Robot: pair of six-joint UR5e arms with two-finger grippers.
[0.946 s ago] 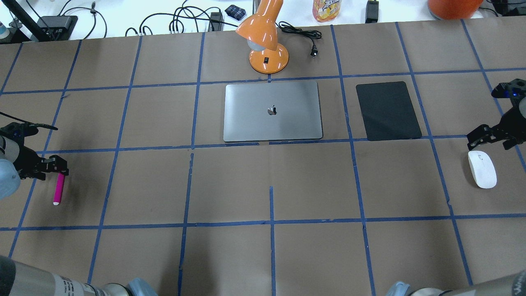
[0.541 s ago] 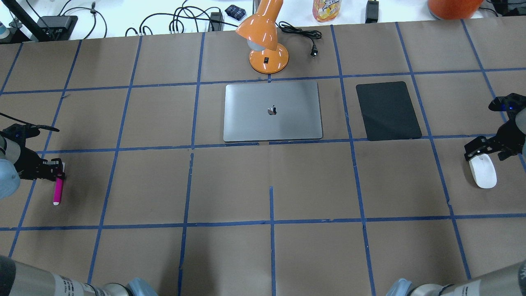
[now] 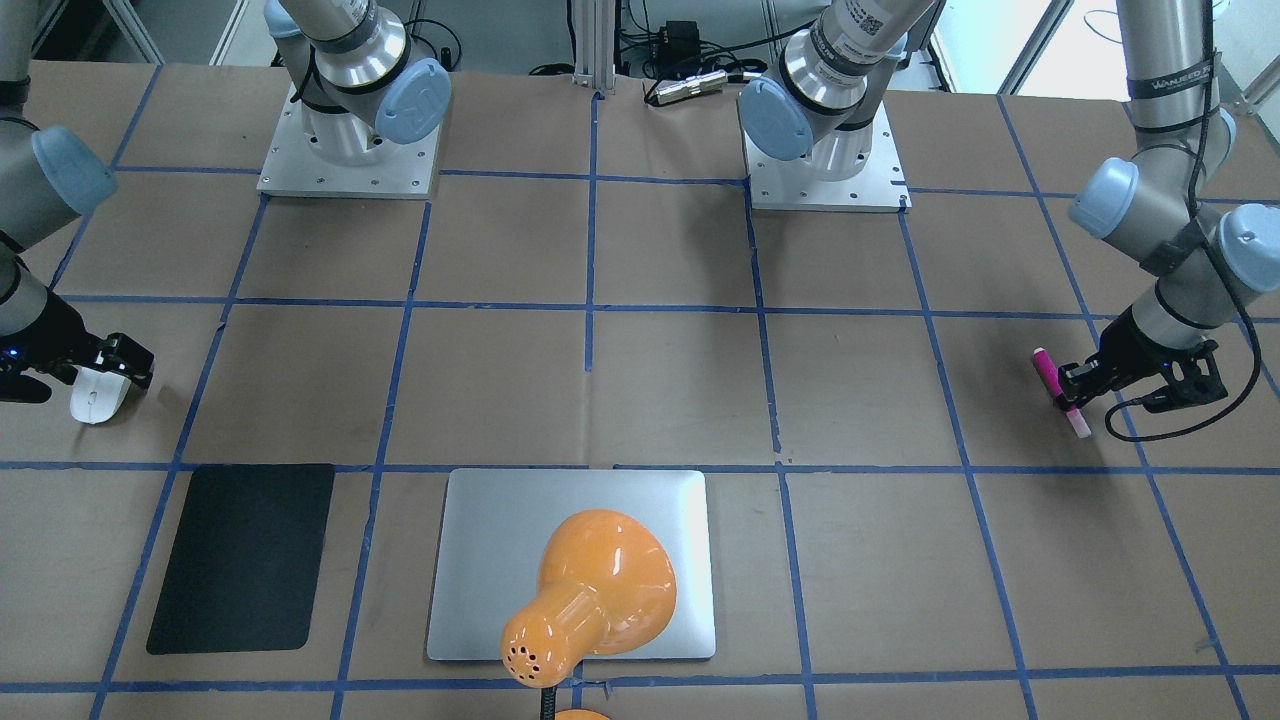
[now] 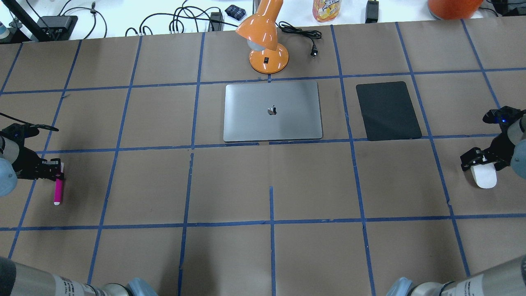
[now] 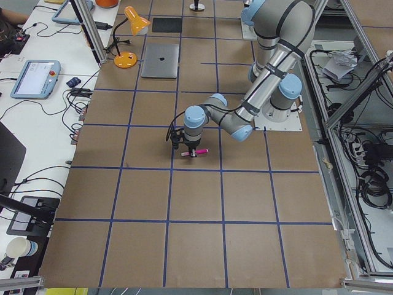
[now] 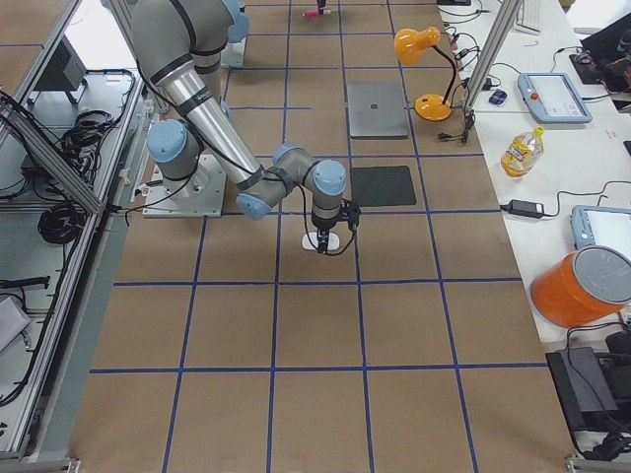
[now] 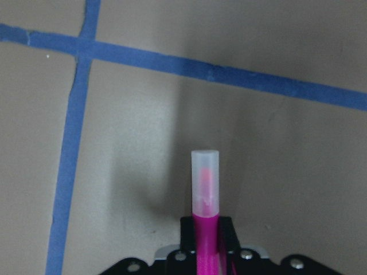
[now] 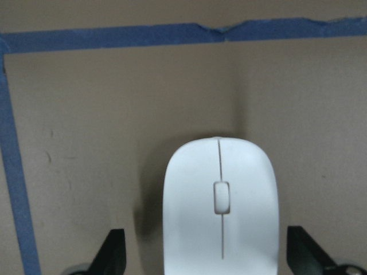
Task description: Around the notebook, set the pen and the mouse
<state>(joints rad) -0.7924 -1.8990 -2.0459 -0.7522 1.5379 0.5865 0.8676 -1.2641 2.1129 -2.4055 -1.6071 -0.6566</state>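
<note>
The magenta pen [image 4: 58, 193] lies at the table's left edge, its pale cap [image 7: 205, 172] pointing away from the wrist camera. My left gripper [image 4: 57, 172] is shut on the pen's far half. The white mouse [image 4: 485, 177] rests at the right edge. My right gripper [image 4: 481, 161] stands open over its far end. In the right wrist view its fingers [image 8: 114, 252] straddle the mouse [image 8: 221, 206] with gaps on both sides. The silver notebook [image 4: 287, 123] lies flat at the centre back, far from both.
An orange desk lamp [image 4: 267, 49] stands just behind the notebook, and its head overhangs the notebook [image 3: 480, 560] in the front-facing view. A black mat [image 4: 388, 111] lies to the notebook's right. Cables and a bottle [image 4: 326, 10] sit beyond the table's back edge.
My right gripper has slid from beyond the mouse to over its far end, still open. My left gripper has settled onto the pen and closed on it, straightening it slightly.
</note>
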